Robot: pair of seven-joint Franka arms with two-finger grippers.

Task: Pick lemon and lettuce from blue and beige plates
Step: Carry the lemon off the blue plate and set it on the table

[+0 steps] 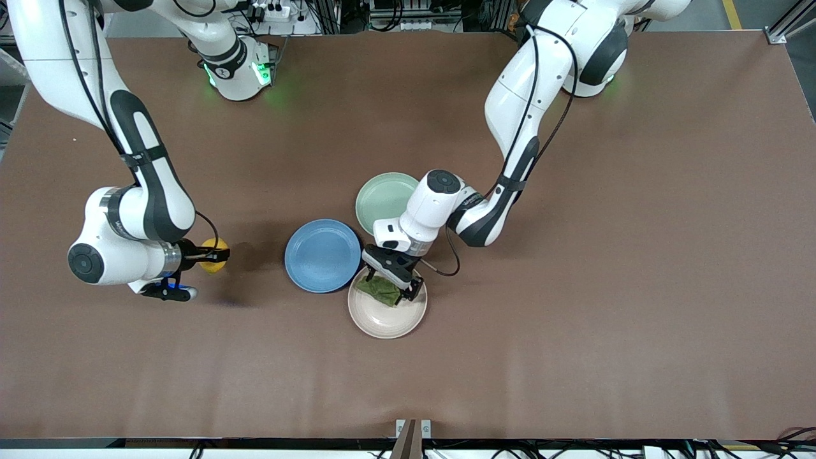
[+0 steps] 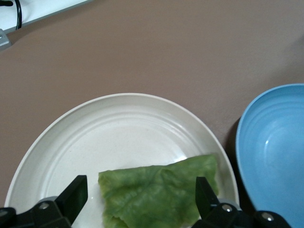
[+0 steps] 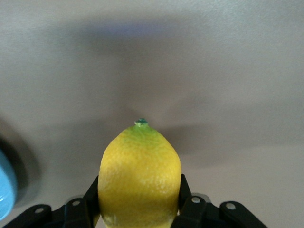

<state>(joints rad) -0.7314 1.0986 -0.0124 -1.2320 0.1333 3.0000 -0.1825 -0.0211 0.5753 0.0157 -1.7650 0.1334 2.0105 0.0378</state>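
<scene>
Brown table (image 1: 574, 331): 3 plates, right hand (image 1: 220, 255) gripping lemon (image 1: 212, 262).

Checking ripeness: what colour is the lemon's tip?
Green at the tip of the otherwise yellow lemon, shown best in the right wrist view.

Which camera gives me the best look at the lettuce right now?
The left wrist view: the lettuce is large in its lower middle, lying on the beige plate between the left hand's open fingers. The front view shows it small, partly hidden. The right wrist view misses it.

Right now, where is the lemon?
The lemon is clamped in the right gripper above bare table, off the blue plate, toward the right arm's end.
</scene>
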